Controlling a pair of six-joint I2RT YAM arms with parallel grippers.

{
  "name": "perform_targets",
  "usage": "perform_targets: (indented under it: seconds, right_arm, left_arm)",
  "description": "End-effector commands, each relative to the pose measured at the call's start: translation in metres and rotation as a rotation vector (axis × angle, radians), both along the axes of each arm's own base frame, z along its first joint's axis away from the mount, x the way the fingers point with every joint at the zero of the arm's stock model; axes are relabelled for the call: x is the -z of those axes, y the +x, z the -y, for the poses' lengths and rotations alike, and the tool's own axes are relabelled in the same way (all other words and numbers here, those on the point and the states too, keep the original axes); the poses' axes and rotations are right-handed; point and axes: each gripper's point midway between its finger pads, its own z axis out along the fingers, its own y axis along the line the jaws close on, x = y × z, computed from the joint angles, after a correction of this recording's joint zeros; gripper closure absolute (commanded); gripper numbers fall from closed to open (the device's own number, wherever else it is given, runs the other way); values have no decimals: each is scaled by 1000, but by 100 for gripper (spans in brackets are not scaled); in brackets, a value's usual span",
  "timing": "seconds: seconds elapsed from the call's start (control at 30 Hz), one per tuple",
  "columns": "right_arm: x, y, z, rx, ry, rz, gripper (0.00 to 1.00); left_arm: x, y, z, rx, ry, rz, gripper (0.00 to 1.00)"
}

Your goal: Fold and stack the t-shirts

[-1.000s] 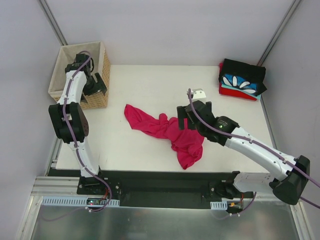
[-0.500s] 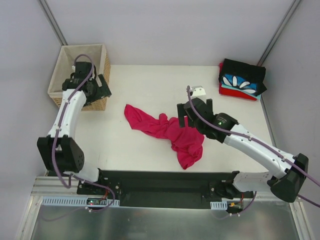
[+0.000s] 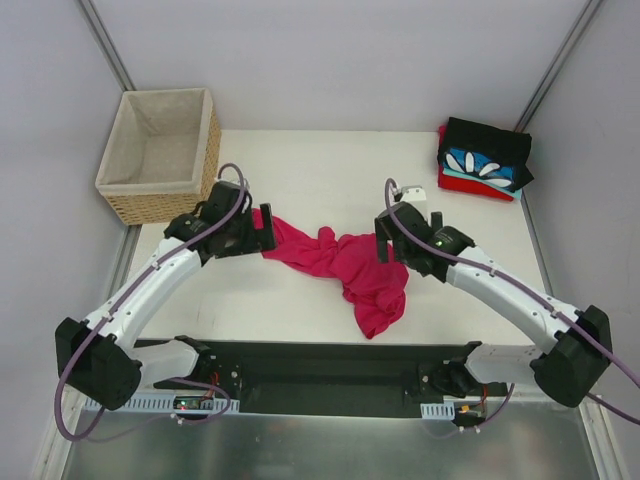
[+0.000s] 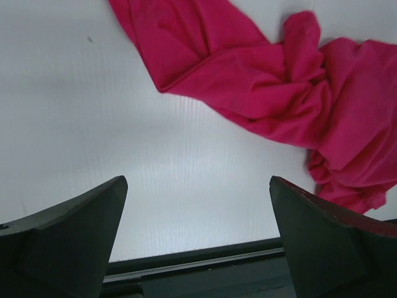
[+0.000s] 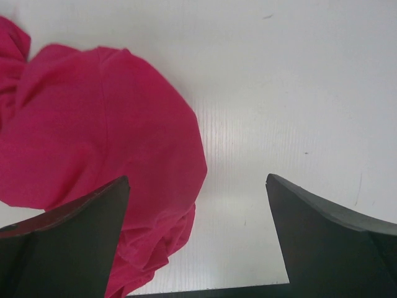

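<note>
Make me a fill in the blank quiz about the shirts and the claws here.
The left claw and right claw both stand ____.
The pink shirt lies crumpled, not yet ____.
The folded stack sits at the table's far ____ corner.
Its top shirt is ____.
Missing words: open, folded, right, black.

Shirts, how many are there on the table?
4. A pink shirt lies crumpled in the middle of the table. A black shirt, a blue-and-white shirt and a red shirt sit folded and stacked at the far right corner. More could hide among them.
</note>
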Motion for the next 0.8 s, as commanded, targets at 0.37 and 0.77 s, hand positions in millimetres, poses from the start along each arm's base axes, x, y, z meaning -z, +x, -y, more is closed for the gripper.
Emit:
perform_targets:
  seconds: [0.37,0.77]
  right_arm:
    - [71,-36,-15,-10,54,-206,3]
    - [52,-37,-12,-52,61,-140,3]
  left_arm:
    - [84,-15,18,-41,107,-87,1]
    - [105,37,44,-48,145,-80,23]
